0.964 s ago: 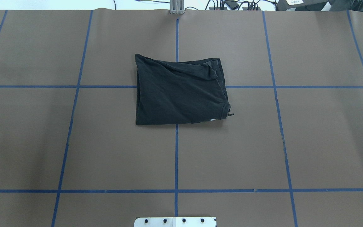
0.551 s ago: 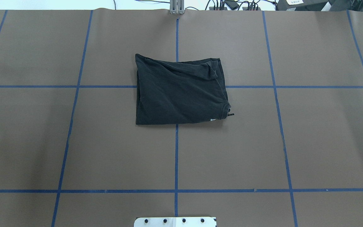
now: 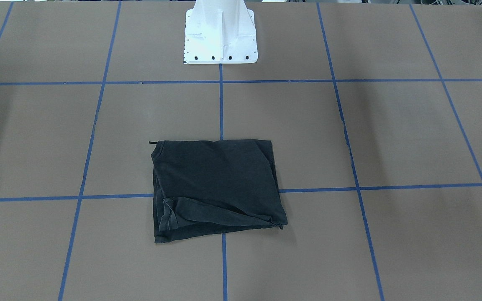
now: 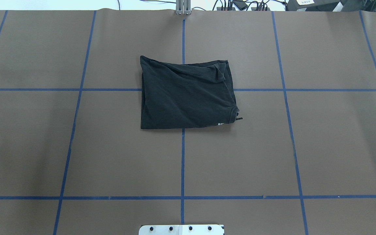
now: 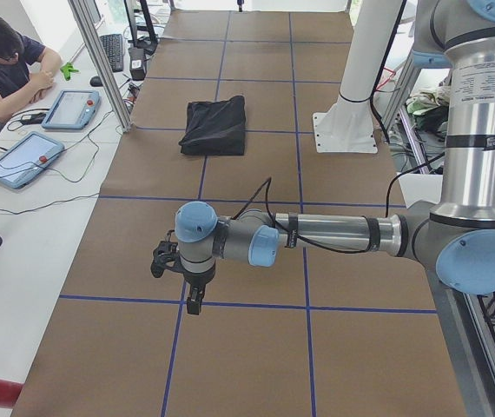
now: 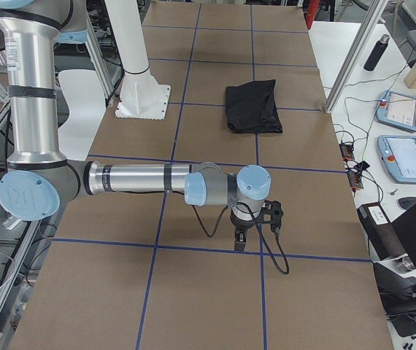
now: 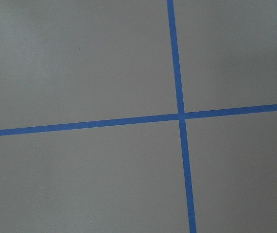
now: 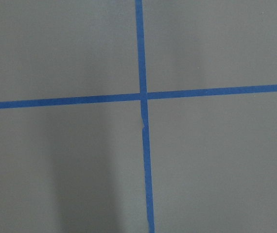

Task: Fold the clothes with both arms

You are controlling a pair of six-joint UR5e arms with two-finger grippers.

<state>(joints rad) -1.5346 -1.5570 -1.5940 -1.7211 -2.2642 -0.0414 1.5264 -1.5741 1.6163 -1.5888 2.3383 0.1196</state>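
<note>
left end effector, right end effector: grip indiscernible; creased black t-shirt rectangle

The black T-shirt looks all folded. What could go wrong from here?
1. The T-shirt has a rumpled loose flap at one far corner; it might slip open and spoil the fold.
2. The left gripper and right gripper hang over the table, clear of the shirt. If one came in to tidy up, it could pinch several layers and drag the stack apart.
</note>
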